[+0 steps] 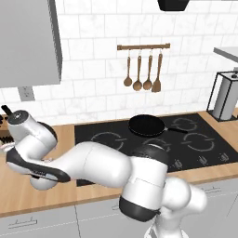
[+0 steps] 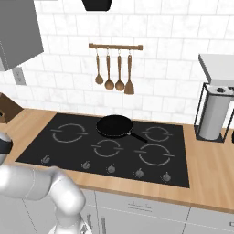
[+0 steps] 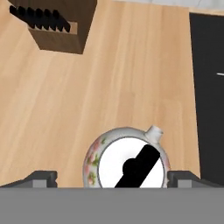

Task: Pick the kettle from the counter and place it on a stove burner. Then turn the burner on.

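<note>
Seen from above in the hand view, the kettle [image 3: 127, 161] is a squat, rounded vessel with a white top, a pale rim carrying a faint floral pattern on its left side, and a short pale spout projecting toward the upper right; a black handle crosses the top diagonally, with a round black knob at its centre. It stands upright on the counter [image 3: 131, 65], a light-brown wood surface, just beside the edge of the black cooktop [image 3: 210, 87] and apart from it; its lower part is cut off by the bottom of the view.

The gripper [image 3: 111, 180] hangs directly over the kettle; its fingers [image 3: 41, 178] stand wide apart, one tip to either side of the body, neither seen touching it; nothing is held.

A wooden knife block [image 3: 57, 24] with black handles sits well apart from the kettle.

In the left base view the arm reaches left over the counter; the hand is hidden behind the arm. A black frying pan [image 1: 147, 124] rests on the cooktop at the back, between the ring markings; the widest ring, the stove burner [image 2: 155, 154], lies bare at the front right in the right base view; wooden utensils [image 1: 143, 74] hang from a wall rail.
</note>
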{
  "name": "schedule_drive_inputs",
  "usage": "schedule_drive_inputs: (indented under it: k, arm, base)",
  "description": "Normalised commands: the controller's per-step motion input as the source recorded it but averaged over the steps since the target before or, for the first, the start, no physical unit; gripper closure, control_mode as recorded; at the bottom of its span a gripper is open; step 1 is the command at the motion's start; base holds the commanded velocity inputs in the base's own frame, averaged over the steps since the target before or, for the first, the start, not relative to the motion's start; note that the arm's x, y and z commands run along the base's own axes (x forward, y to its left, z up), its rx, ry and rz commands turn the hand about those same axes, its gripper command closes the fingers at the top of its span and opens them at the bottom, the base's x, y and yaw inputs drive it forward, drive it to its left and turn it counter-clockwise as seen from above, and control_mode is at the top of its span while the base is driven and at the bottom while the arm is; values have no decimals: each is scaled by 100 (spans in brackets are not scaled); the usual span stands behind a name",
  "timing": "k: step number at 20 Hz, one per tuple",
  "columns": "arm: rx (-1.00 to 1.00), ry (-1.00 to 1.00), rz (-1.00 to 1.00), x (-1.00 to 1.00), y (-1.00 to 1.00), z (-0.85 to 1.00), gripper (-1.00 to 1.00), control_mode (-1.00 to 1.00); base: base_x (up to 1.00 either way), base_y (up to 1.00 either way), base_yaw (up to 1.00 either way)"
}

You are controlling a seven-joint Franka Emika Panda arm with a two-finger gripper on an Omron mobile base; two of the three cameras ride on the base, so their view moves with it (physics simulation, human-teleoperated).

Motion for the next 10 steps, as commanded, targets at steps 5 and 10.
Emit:
schedule_drive_inputs:
  k: [5,10]
  arm:
    - [-1,3,-4,-7,-13,-26,-100,-100]
    - [0,0,-1,0,-6,-18,-100,-100]
  base:
    - [0,0,0]
    - [0,0,0]
